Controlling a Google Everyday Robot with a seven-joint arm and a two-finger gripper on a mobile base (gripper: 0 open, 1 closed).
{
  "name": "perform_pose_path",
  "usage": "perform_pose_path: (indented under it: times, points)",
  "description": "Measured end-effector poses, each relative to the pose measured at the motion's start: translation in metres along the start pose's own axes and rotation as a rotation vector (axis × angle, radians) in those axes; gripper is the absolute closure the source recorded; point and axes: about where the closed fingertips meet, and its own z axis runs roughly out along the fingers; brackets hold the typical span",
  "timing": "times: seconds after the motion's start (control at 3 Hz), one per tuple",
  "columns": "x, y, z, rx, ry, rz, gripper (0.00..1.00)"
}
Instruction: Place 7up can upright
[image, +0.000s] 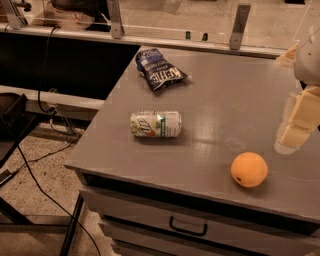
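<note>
The 7up can (156, 124) is silver-white with a green logo. It lies on its side on the grey table top (225, 100), left of the middle, with its long axis running left to right. My gripper (296, 126) is at the right edge of the view, pale and blocky, hanging above the table's right side. It is well to the right of the can and holds nothing that I can see.
A dark blue chip bag (157, 69) lies at the back of the table. An orange (249, 169) sits near the front right, below the gripper. The table's left edge drops to a floor with cables. A drawer handle (188, 228) is below the front edge.
</note>
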Motion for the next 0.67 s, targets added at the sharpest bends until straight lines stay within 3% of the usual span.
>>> perform_pose_path:
  times: [0.67]
  points:
    - [-0.0030,-0.0049,0.0013,0.008,-0.019,-0.004,0.00]
